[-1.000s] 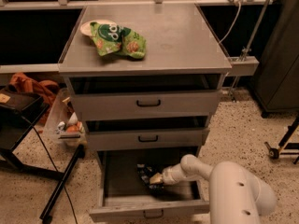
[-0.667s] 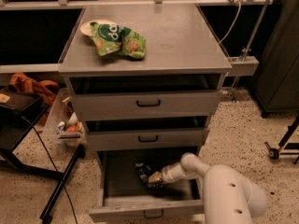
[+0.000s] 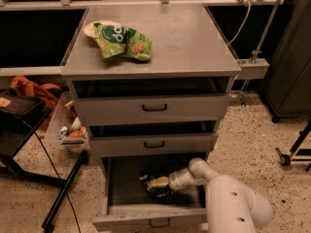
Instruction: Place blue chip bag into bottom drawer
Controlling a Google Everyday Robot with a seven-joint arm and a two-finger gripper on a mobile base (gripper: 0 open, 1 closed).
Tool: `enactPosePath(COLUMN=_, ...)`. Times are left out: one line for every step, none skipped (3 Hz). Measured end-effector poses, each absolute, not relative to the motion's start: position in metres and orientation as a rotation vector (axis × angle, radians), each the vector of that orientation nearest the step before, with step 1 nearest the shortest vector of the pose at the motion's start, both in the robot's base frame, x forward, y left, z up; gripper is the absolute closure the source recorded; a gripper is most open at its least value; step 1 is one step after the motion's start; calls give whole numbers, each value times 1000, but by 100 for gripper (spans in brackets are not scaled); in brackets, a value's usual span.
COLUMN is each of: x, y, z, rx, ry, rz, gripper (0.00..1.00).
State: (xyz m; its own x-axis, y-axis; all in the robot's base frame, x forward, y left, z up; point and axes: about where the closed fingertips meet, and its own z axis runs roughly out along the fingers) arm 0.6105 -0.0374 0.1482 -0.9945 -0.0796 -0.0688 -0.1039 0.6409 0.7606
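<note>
The blue chip bag (image 3: 149,188) is a small dark crumpled packet lying on the floor of the open bottom drawer (image 3: 146,218), near the middle. My gripper (image 3: 158,182) reaches in from the right, low inside the drawer, and sits right on top of the bag. The white arm (image 3: 233,203) runs from the lower right corner to the drawer. Part of the bag is hidden under the gripper.
A green snack bag (image 3: 122,41) and a white dish (image 3: 93,29) lie on the cabinet top. The two upper drawers (image 3: 154,108) are slightly ajar. A black stand (image 3: 19,130) and a bin of items (image 3: 70,130) are at the left.
The arm's large white link has shifted slightly left. The gripper and the blue chip bag stay at the same spot inside the bottom drawer.
</note>
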Motion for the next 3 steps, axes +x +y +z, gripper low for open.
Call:
enactPosePath(x=611, y=-37, z=156, rx=-158, ry=2819, rz=1309, gripper=0)
enactPosePath(x=607, y=-67, z=175, rx=-120, ry=2773, rz=1278, gripper=0)
enactPosePath(x=594, y=-99, z=195, rx=-74, ry=2732, rz=1254, gripper=0)
